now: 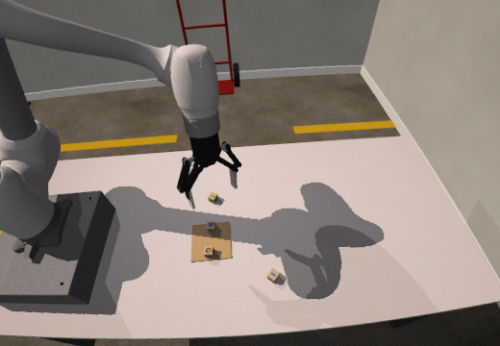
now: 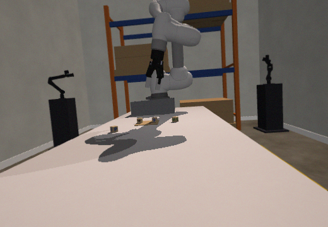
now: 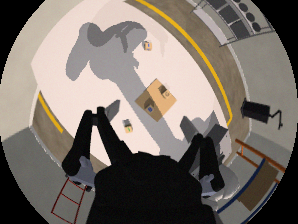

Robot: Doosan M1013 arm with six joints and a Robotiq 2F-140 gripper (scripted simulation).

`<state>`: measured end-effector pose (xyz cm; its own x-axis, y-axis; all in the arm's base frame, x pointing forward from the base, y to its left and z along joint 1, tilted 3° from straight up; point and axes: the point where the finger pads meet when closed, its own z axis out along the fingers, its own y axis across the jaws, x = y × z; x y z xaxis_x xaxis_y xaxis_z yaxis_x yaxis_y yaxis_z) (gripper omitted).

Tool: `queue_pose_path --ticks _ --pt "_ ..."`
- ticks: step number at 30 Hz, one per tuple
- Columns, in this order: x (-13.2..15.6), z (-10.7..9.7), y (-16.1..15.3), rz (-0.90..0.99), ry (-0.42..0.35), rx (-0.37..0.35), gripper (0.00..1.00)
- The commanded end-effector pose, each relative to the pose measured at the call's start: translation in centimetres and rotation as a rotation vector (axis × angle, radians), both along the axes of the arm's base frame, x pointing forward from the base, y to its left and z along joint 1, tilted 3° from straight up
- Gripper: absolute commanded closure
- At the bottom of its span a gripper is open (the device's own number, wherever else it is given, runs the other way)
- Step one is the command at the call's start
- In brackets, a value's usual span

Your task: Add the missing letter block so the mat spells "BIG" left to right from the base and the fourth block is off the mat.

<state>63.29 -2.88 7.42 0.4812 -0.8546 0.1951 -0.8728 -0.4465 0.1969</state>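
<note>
Mat (image 1: 226,255) lies near the middle of the table (image 1: 385,173), with two blocks on it: one at its far edge (image 1: 211,226) bearing a blue mark, and one nearer the front (image 1: 209,251) whose top reads, as far as I can make out, G. They sit well apart, which I take as a gap left for a middle letter, so I judge the missing one to be I, though the far block's letter is too small for me to read. My claw (image 1: 209,183) hangs above the table with its fingers spread as wide as they go and nothing between them, held open so it can come down over a block. Just beyond the mat's 12 o'clock edge in the top view lies a loose block (image 1: 212,196), near my fingertips. Another loose block (image 1: 274,275) lies off the mat toward 4 o'clock, just outside my arm's shadow. I cannot tell which of the two carries the needed letter; being poised over the nearer one suggests that it is my target.
</note>
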Motion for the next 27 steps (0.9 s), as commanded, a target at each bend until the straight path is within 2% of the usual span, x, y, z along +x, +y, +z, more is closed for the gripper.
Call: queue_pose_path --ticks 1,2,5,7,9,12,15,16,19,27 --pt "-0.7 -2.8 -0.1 -0.12 -0.035 -0.045 0.0" --pt "-0.7 -2.8 -0.1 -0.12 -0.035 -0.045 0.0" --pt "-1.3 -4.9 -0.2 -0.206 -0.063 -0.072 0.0" --pt "-1.3 -4.9 -0.2 -0.207 -0.063 -0.072 0.0" --pt "-2.0 -6.8 -0.2 -0.283 -0.089 -0.094 0.0" --pt "-2.0 -6.8 -0.2 -0.283 -0.089 -0.094 0.0" --pt "-2.8 -9.0 -0.1 -0.376 -0.124 -0.118 0.0" --pt "-2.8 -9.0 -0.1 -0.376 -0.124 -0.118 0.0" --pt "-3.5 -10.7 0.0 -0.445 -0.15 -0.135 0.0" --pt "-4.4 -12.6 0.1 -0.525 -0.182 -0.152 0.0"
